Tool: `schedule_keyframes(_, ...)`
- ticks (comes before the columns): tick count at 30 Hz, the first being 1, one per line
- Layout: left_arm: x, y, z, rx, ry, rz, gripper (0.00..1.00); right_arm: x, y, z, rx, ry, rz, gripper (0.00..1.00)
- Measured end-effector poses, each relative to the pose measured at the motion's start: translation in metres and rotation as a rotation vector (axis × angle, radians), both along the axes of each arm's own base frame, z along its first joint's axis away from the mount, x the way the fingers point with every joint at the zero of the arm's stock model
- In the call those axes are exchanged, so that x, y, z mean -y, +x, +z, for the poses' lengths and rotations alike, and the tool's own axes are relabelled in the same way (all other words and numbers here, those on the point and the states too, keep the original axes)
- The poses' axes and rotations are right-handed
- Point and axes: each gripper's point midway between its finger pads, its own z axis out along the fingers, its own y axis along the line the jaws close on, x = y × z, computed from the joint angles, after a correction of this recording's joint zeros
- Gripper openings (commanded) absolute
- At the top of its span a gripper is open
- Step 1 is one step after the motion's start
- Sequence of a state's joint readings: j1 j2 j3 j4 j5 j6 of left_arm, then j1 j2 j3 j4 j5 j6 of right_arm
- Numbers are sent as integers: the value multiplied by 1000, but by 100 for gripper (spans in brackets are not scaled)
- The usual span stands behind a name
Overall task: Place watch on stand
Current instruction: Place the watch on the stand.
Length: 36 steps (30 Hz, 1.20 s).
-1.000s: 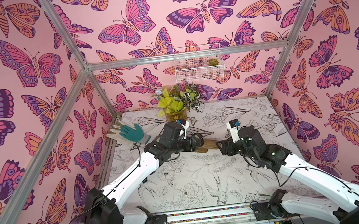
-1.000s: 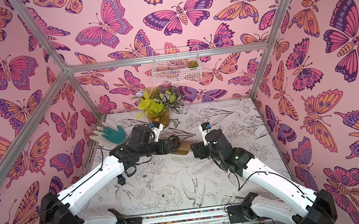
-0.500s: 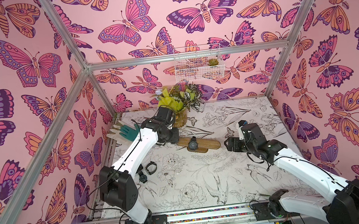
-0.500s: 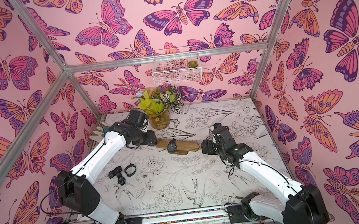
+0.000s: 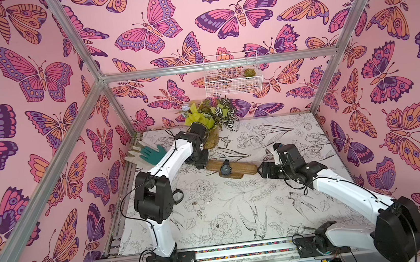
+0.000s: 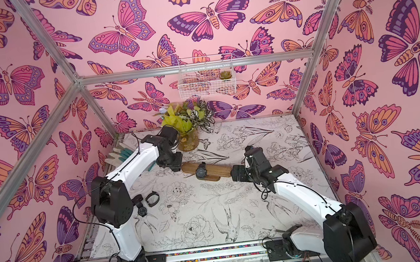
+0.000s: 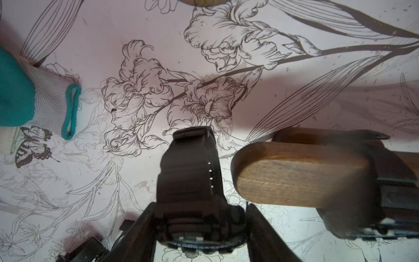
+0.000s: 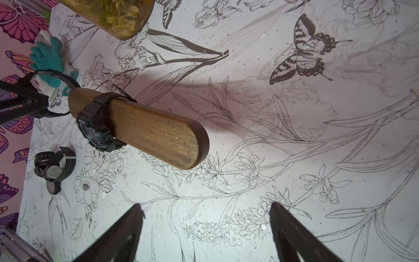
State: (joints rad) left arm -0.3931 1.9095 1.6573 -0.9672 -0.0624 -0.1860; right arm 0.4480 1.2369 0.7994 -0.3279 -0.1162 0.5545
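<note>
L claw (image 7: 201, 209): clamped on the case of a black round-cased watch w/ closed ribbed strap loop (image 7: 188, 172). The loop projects ahead of the tips, leaving it free to slide over a bar end.
Held watch pos.: just beside the left end of the stand, a long brown wooden bar w/ rounded ends on a small oval base (image 5: 242, 169). Not on it yet; contact w/ the bar cannot be told.
R claw (image 8: 206, 205): tips wide apart, nothing between. It sits just off the right bar end, not touching, aimed along the bar. Judged: posted to brace the stand vs. a push from the left.
Stand pos.: mid-worktop, long axis left–right, both ends clear for loading.
Mounted watch: a 2nd chunky black watch (image 5: 225, 167) strapped round the bar, left of centre, face to the front.
Spares: two dark strap watches (image 8: 53, 169) lying near-left on the white flower-print worktop (image 5: 238, 208).
Clutter: teal-and-white work glove (image 5: 150, 154) far-left; glass vase w/ green foliage (image 5: 211, 141) beyond the stand.
Step (judged): align loop w/ left bar end, then slide on.
Risk (judged): loop may snag the rounded end and shove the unbraced stand right.
</note>
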Motion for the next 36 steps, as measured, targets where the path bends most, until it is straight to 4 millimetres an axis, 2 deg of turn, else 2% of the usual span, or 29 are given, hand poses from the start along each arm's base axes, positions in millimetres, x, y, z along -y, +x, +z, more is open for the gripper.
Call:
schedule_keyframes(7,11,-3,-14,-36,6,-57,37,-5,5,-13,-40,-8,10,86)
schedule_keyframes(18,28,-10,-13,-35,10,-114,37,-24,27,-22,-66,6,39,72)
schedule_keyframes(30,45,-20,-20,-60,9,-168,38,-42,34,-28,-83,4,85,53)
schedule_keyframes(34,50,-23,-20,-64,1,-188,40,-44,37,-34,-94,-7,89,51)
schedule_keyframes(36,53,-24,-19,-65,-1,-198,44,-44,37,-36,-96,-10,93,51)
